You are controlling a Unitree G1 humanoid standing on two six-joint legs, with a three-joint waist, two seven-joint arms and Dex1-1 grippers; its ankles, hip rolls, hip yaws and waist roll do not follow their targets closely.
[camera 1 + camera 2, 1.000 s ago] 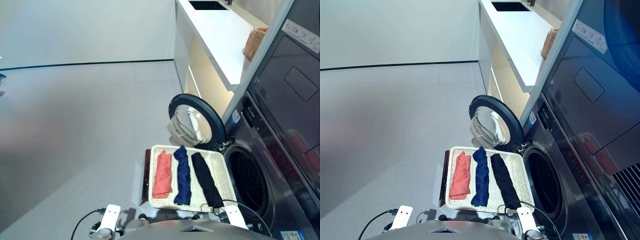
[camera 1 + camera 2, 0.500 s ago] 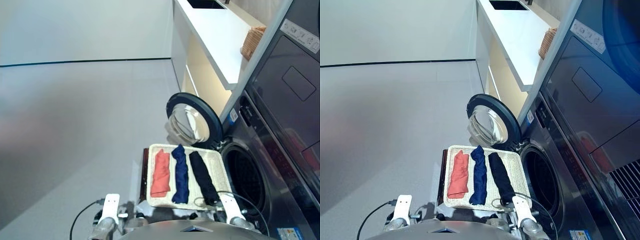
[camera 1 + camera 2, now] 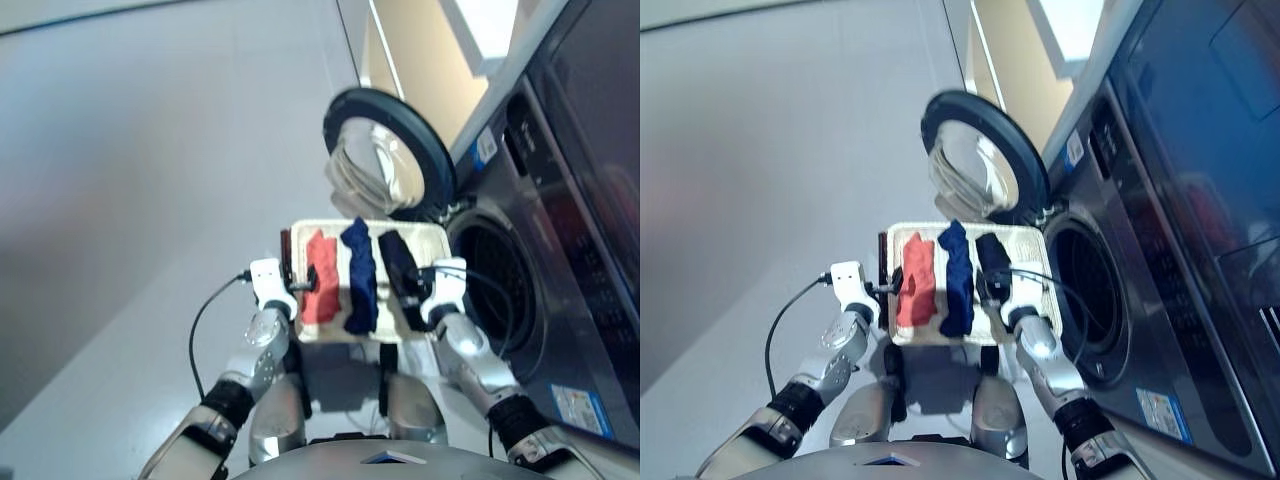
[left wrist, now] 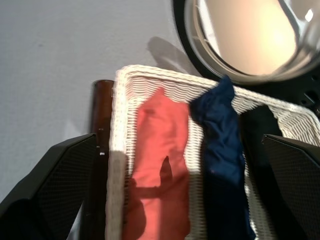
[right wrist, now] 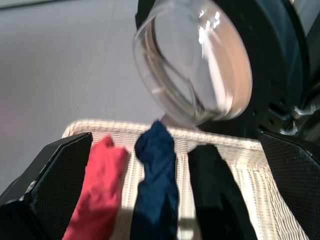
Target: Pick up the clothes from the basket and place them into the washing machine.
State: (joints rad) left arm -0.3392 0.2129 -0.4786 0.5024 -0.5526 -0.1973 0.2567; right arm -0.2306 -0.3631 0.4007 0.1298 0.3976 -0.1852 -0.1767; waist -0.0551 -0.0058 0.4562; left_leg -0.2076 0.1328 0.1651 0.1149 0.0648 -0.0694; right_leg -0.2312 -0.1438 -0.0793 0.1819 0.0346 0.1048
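Observation:
The cream wicker basket point(image 3: 428, 234) sits on a dark brown wooden stand in front of the washing machine point(image 3: 560, 250), whose round door point(image 3: 388, 152) stands swung open beside the dark porthole point(image 3: 493, 300). Three clothes lie side by side in the basket: coral-orange point(image 3: 319, 291), navy blue point(image 3: 358, 276) and black point(image 3: 392, 258). My left gripper point(image 3: 301, 284) hovers open over the coral bundle point(image 4: 161, 150) near the basket's left rim. My right gripper point(image 3: 409, 294) is open above the near end of the black bundle point(image 5: 216, 185). Neither holds anything.
A dark brown wooden piece point(image 4: 100, 150) runs along the basket's left side. A cable point(image 3: 205, 315) loops from the left wrist. The pale cabinet point(image 3: 420, 60) stands beyond the door, and grey floor point(image 3: 150, 150) spreads to the left.
The head camera has tilted down. Both arms have come up into view and reached out over the near side of the basket. The clothes lie as before.

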